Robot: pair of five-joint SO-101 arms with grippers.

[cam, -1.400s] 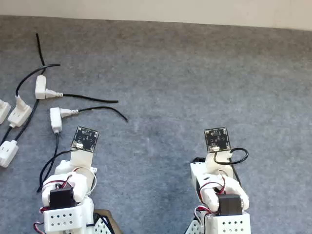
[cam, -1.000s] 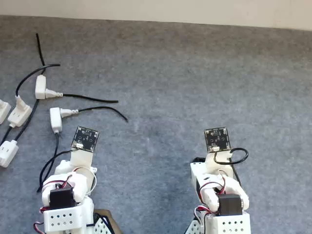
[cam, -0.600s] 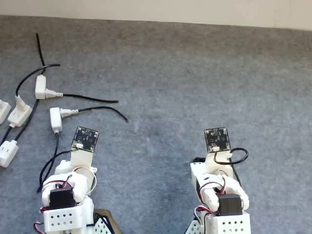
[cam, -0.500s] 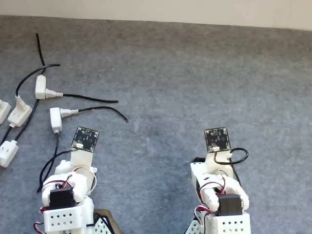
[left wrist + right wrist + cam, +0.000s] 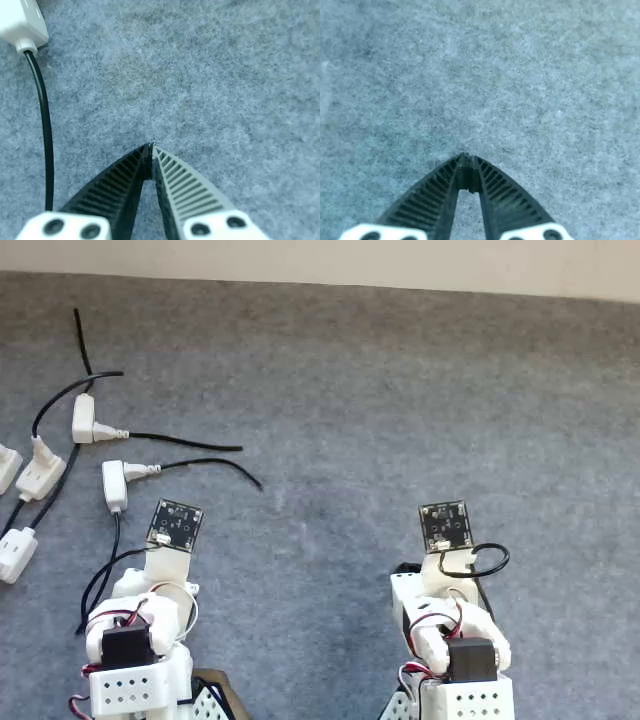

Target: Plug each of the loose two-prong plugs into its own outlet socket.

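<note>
The left arm's camera board and the right arm's camera board are small black squares in the high view; any print on them is too small to read.

The white connectors lie at the far left of the grey tabletop, well apart from the right arm. There is an upper connector and a lower connector, each with black cords trailing off. Three edge connectors sit by the picture's border — one of them cut off by it. I cannot tell which pieces are plugs and which are sockets, or whether any are already mated.

The left gripper points down at the tabletop, its ribbed tips pressed together with nothing between them. Near it lies a white connector corner, cropped by the frame, with a single cord running from it. The right gripper is likewise closed at the tips — holding nothing — over the grey tabletop.
</note>
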